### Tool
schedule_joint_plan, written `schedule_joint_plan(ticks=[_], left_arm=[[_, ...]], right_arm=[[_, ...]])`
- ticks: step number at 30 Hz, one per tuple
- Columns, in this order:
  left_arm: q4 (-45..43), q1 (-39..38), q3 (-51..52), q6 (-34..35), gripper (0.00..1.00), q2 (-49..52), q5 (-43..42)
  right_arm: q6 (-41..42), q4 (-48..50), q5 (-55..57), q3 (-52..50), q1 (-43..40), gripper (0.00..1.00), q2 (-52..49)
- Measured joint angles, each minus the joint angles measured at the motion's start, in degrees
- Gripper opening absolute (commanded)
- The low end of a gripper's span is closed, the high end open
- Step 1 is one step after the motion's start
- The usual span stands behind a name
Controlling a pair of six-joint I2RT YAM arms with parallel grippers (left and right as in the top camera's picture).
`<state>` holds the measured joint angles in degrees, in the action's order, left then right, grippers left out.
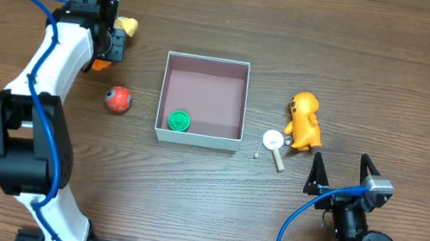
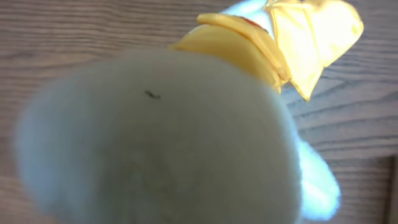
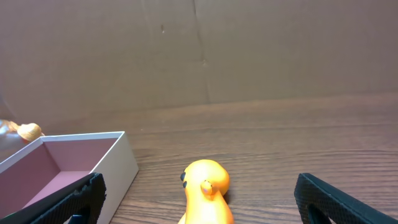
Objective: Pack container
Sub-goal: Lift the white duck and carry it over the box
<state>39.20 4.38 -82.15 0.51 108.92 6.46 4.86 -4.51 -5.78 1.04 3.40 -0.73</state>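
**Fuzzy toy fills much of the left camera; box sits in the middle**

On the far left, the left end effector (image 1: 113, 40) is down at a soft toy (image 1: 128, 25). From above, only a yellow bit and an orange bit of the toy peek out past the arm. The left wrist camera is so close that a blurry white fuzzy lump with yellow parts fills much of the view. No fingers show there, so I cannot tell if this end effector is open or closed.

Next comes a red ball (image 1: 118, 99) on the brown wood surface (image 1: 208, 216), between the arm and the container (image 1: 211, 94). The container sits in the middle, with white walls and a pink inside. A small green round thing (image 1: 179, 120) lies in its near left corner.

Right of the container lies a little white thing with a stick (image 1: 272, 143), too small to make out. An orange toy (image 1: 306, 121) is just beside it.

The right end effector (image 1: 338, 169) is near the front edge, empty, with its fingers wide apart. In its own camera only the finger ends show, in the bottom corners. The container is cut off on the left and the orange toy at the bottom.
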Motion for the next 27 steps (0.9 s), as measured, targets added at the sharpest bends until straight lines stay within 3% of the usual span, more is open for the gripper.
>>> schedule_joint_plan(ticks=[9, 17, 21, 27], left_arm=[[3.15, 0.00, -0.66, 4.09, 0.04, -11.32, -2.73], [11.08, -0.57, -1.11, 10.99, 0.04, -21.22, -16.87], [14.23, -4.09, -1.16, 12.85, 0.04, -22.34, -23.65], [15.69, -13.90, -1.16, 13.51, 0.04, -22.34, -26.05]], right_arm=[[-0.02, 0.02, 0.00, 0.00, 0.00, 1.00, 0.00], [0.00, 0.02, 0.00, 0.00, 0.00, 1.00, 0.00], [0.00, 0.00, 0.00, 0.00, 0.00, 1.00, 0.00], [0.00, -0.02, 0.00, 0.00, 0.00, 1.00, 0.00]])
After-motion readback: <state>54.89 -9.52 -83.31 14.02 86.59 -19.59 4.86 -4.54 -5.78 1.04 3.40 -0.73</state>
